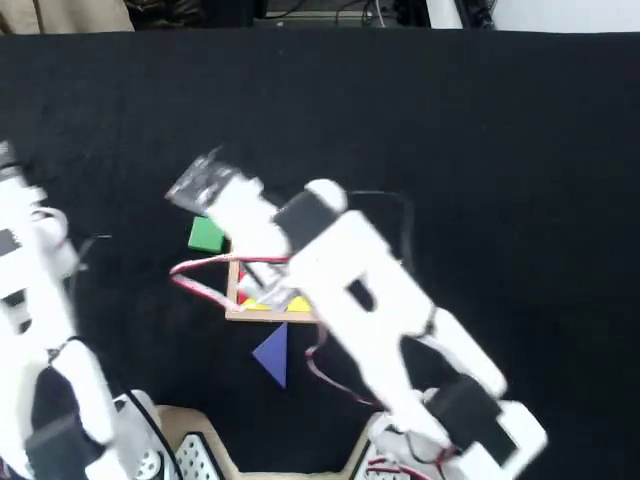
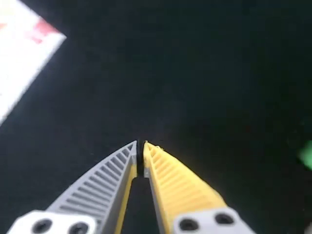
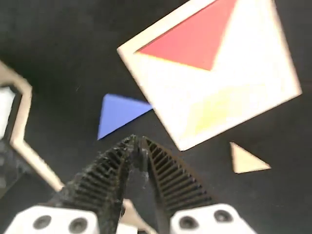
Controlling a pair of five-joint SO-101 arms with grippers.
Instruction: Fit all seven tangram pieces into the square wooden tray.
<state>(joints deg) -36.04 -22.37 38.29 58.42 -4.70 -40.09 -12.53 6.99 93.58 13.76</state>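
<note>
The square wooden tray [image 1: 250,316] lies mid-table, partly under the white right arm [image 1: 350,270]. It holds a red triangle [image 3: 195,36] and a yellow piece [image 3: 214,109], and part of its floor [image 3: 253,63] is bare. A blue triangle [image 1: 273,353] lies on the cloth beside the tray's near edge, and a green square [image 1: 206,234] lies just beyond its far left corner. A small cream triangle [image 3: 247,159] rests on the cloth by another side. My right gripper [image 3: 139,144] hangs shut and empty above the cloth near the blue triangle [image 3: 117,112]. My left gripper [image 2: 140,145] is shut over bare cloth.
The left arm [image 1: 30,300] stands at the table's left edge. A wooden base plate [image 1: 200,440] with both arm mounts sits at the front edge. Red and white cables [image 1: 200,275] trail beside the tray. Black cloth covers the table.
</note>
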